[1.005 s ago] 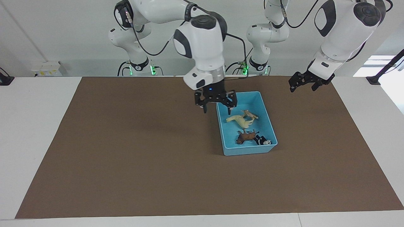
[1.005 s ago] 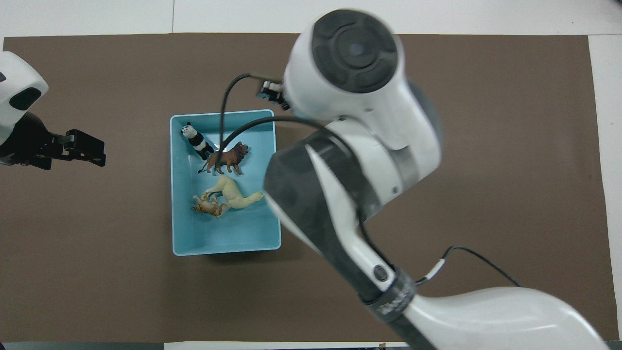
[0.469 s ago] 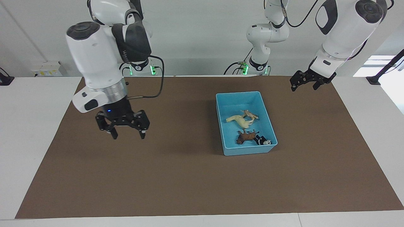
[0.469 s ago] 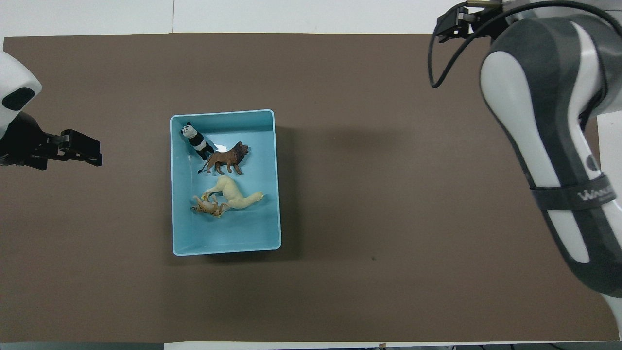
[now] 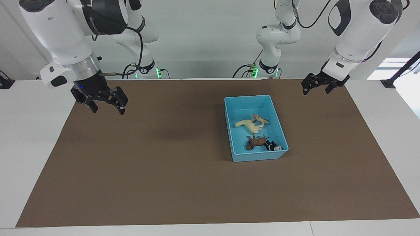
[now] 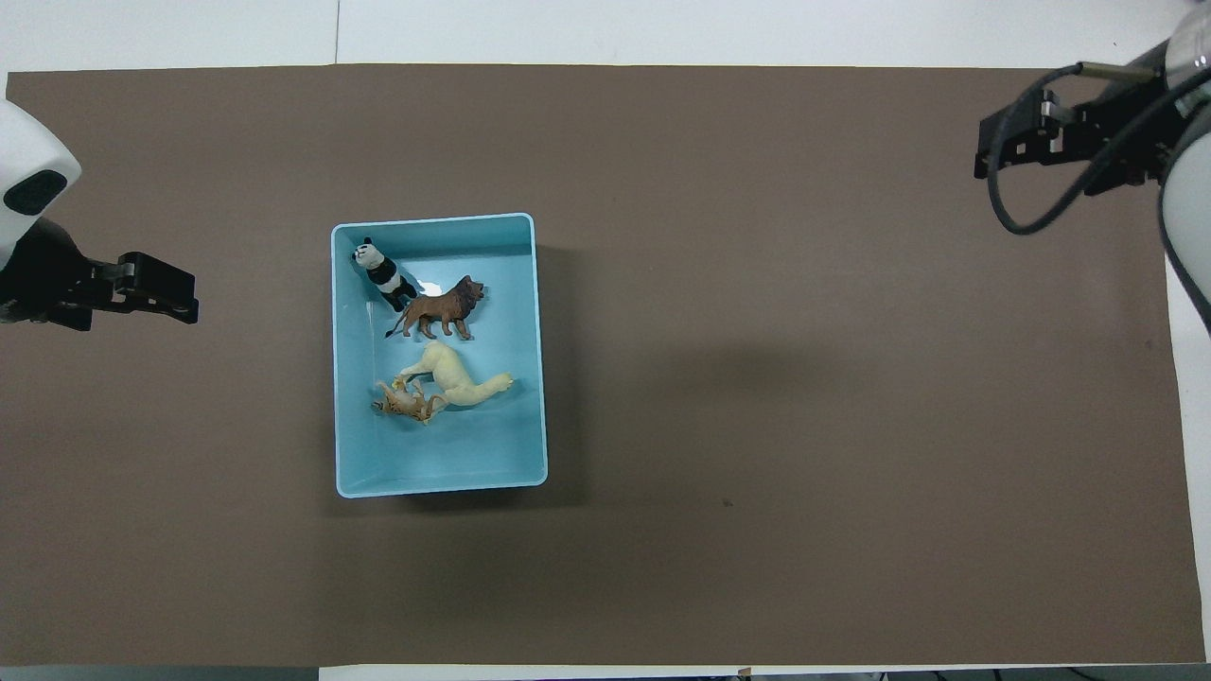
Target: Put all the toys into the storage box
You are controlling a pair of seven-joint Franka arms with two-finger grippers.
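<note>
Since all four toys lie inside the box (image 5: 256, 99), the job looks done — nothing is left on the brown mat (image 5: 164, 170) to pick up. The box sits on the mat, closer to the left arm's end of the table than the right arm's.

Inside it, the horse (image 6: 459, 378) lies on its side about in the middle, and the tiger (image 6: 407, 403) lies right against it, touching. The brown animal (image 6: 440, 309) and the panda (image 6: 380, 274) are in the part of the box farther from the robots, close to each other. The panda is up by a corner, next to the wall. None of the toys hangs over the rim, so they should stay put.

The right gripper (image 5: 104, 105) hangs in the air over the mat's edge at the right arm's end, well away from the box. Its jaws are spread wide and hold nothing — likely because it has no toy to carry.

The left gripper (image 5: 320, 86) waits in the air over the mat's edge at the left arm's end. Its jaws seem parted too, and it holds nothing.

With both arms off to the sides, the box is free and easy to see from above.
</note>
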